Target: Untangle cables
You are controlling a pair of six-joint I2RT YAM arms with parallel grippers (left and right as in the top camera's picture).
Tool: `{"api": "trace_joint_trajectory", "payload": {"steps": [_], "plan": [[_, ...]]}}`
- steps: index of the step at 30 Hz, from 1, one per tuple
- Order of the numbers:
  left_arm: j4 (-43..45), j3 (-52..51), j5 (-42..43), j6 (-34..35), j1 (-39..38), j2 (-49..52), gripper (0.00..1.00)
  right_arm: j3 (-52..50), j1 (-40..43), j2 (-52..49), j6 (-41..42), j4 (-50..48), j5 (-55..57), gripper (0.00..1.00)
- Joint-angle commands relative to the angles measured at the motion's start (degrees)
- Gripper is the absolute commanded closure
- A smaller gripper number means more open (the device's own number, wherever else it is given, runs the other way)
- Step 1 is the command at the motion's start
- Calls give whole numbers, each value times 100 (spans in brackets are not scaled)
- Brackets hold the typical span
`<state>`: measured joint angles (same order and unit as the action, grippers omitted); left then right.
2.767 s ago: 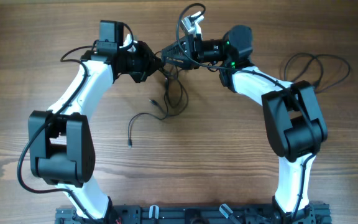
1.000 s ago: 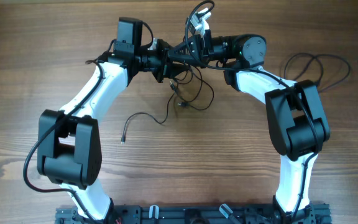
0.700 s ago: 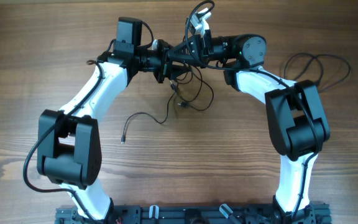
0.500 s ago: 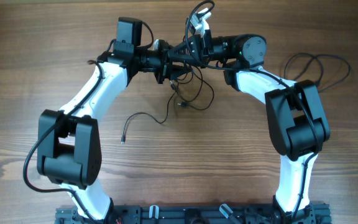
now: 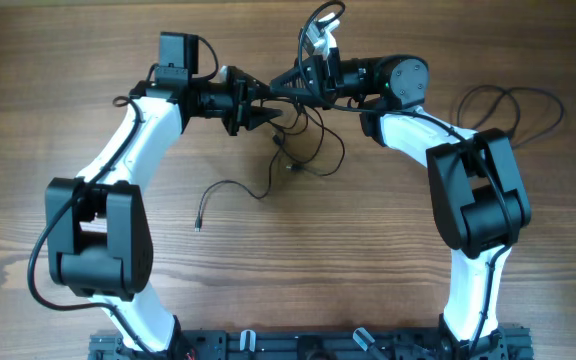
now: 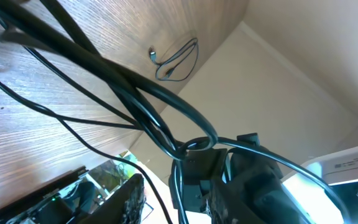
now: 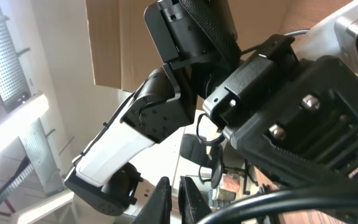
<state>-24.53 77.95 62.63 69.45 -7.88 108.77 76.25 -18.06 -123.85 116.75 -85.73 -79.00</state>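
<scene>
Cables (image 5: 290, 167) across far-centre table (image 5: 288, 290)

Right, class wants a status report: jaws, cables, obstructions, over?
Right jaws shut on cables. Left jaws beside them, part open. One strand trails on table. No obstruction seen.

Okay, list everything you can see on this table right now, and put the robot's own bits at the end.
cables: several, black, a tangled bunch hanging from the right gripper at the far middle, with one strand trailing toward the near left
looped cord: one, black, lying on the table at the far right, beside the right arm
table: one, brown wood, under everything
base rail: one, black, along the near edge
left arm: one, white with black joints, left side
right arm: one, white with black joints, right side
left gripper: one, black, just left of the bunch; part open
right gripper: one, black, shut on the cables
</scene>
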Motion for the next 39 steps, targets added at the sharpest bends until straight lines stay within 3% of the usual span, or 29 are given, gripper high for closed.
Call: {"api": "trace_joint_trajectory", "payload": {"steps": [1, 17, 22, 31, 39], "plan": [[-15, -7, -57, -120, -153, 74, 65, 13, 4, -44, -131, -11, 120, 92], [-9, -7, -162, 46, -289, 74, 75, 13, 4, -44, -131, -13, 114, 92], [46, -7, -164, 448, -289, 74, 71, 13, 4, -44, -131, -11, 114, 92], [295, -7, -164, 476, -289, 74, 78, 13, 4, -44, -131, -13, 101, 92], [282, -7, -144, 474, -295, 74, 79, 13, 4, -44, -131, -11, 101, 92]]}}
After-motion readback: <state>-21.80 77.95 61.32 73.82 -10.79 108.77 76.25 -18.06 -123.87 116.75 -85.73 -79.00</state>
